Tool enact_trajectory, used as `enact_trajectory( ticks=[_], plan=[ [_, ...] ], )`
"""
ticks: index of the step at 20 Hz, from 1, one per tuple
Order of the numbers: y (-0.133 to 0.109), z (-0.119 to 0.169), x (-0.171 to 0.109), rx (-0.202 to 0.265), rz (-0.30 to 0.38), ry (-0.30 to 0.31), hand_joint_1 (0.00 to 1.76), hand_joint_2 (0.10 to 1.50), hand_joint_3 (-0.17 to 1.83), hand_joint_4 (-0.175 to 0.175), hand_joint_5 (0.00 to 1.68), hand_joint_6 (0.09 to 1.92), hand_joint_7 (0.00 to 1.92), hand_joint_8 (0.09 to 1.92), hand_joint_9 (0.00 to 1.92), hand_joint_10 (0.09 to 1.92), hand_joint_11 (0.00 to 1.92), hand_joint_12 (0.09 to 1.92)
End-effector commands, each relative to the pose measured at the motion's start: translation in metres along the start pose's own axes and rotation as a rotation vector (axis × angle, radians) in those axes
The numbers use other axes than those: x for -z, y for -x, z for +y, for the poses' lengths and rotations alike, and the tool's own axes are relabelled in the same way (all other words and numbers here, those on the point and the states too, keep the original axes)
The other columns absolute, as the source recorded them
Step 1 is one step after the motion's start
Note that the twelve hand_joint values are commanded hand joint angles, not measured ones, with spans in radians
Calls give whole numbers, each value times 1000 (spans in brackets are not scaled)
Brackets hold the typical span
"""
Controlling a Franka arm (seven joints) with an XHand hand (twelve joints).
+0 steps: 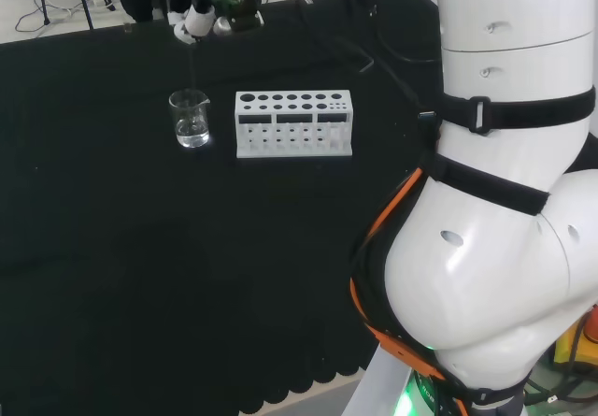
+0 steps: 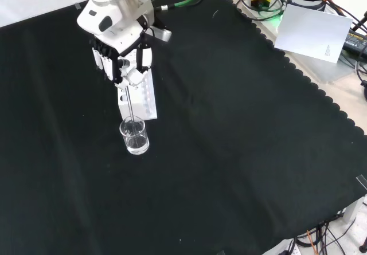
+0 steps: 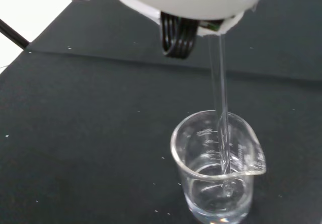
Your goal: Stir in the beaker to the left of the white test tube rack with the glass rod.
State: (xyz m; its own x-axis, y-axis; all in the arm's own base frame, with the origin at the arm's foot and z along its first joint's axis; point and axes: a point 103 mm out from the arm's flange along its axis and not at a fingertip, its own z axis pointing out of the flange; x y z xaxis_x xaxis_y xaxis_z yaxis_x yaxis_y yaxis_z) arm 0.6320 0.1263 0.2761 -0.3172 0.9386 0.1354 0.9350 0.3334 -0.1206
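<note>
**Rod in the beaker: tipping and splash risks**

We see the hand [image 2: 123, 60] above the beaker beside the white test tube rack [image 1: 293, 123], its fingers curled down and pinching the upper end of the glass rod [image 3: 221, 118]. In the front view the rod hangs nearly upright from the fingers and drops into the beaker [image 2: 135, 136]. The wrist view shows its lower end inside the glass, dipping into a shallow layer of clear liquid, near the middle of the beaker.

The beaker stands on the black cloth of the table [image 1: 140, 276], just beside the rack's end and apart from it; in the head view it is to the rack's left.

Risks as we judge them:
- The beaker is small and stands free, with nothing holding it. A stirring circle wider than the opening would press the rod on the wall and push or tip it over, spilling the liquid on the cloth.
- The rod sits near the centre already, so we would want the circle kept centred.
- Lowering further could jam the tip on the glass bottom; the rod could slip in the pinch or crack.
- The rack is close: a shoved beaker may knock against it.
- Fast stirring may splash over the low rim.
</note>
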Motion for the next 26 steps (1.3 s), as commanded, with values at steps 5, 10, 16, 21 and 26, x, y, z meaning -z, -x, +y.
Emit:
enact_trajectory(
  ticks=[5, 10, 16, 21, 26],
  plan=[
    [-19, 24, -1, 22, -20, -37, 1317, 626, 789, -175, 1124, 725, 1284, 984, 1649, 911, 1265, 954],
    [1, 31, 4, -10, -16, -18, 1317, 627, 788, -175, 1123, 725, 1284, 985, 1649, 911, 1264, 955],
    [30, 11, 6, -57, -16, -14, 1317, 628, 786, -175, 1122, 726, 1283, 986, 1648, 912, 1263, 956],
    [35, -5, 11, -75, -17, -10, 1317, 629, 785, -175, 1122, 726, 1282, 986, 1648, 913, 1263, 957],
    [8, -8, 5, -45, -19, -19, 1317, 630, 784, -175, 1121, 727, 1282, 987, 1648, 913, 1262, 957]
  ],
)
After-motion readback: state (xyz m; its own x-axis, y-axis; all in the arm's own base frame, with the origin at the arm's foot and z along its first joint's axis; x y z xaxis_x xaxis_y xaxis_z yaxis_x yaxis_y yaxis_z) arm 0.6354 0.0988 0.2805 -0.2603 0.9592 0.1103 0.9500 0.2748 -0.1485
